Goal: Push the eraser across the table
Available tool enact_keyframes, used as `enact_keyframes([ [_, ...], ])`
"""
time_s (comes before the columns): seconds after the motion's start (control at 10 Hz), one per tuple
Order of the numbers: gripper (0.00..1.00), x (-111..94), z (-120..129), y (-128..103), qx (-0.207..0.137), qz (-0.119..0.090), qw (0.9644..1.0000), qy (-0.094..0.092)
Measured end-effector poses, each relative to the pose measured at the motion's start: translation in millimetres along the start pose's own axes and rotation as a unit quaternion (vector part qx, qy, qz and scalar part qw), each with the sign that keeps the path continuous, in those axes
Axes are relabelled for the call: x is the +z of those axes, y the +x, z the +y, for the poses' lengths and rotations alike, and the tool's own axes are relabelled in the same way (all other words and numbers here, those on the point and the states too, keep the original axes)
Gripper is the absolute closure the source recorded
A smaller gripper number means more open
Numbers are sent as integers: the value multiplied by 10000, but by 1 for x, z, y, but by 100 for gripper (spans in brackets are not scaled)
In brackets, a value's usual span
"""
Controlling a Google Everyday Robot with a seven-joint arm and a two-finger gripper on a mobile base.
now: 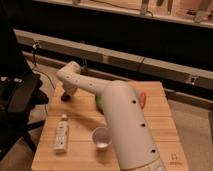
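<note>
So we've got the gripper (67, 93) down at the eraser (65, 97), far-left of the white cup (101, 138) near the counter (160, 107) edge. Can't tell gripper state. Push looks barely begun; most travel left.

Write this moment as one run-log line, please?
pincer: far-left table edge, at eraser | white cup: near front | white bottle: front-left | push: underway

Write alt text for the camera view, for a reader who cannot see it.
A white robot arm reaches across a small wooden table, its pincer down at the far left edge by a small dark eraser. A white cup and a long white bottle lie nearer.
</note>
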Motion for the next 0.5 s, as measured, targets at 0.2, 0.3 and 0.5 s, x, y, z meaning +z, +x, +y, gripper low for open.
enact_keyframes([
  [0.2, 94, 8, -2, 5, -15, -23, 10000, 91],
  [0.3, 94, 9, -6, 5, -38, -19, 9998, 199],
  [0.5, 94, 11, -14, 5, -102, 34, 9993, 346],
])
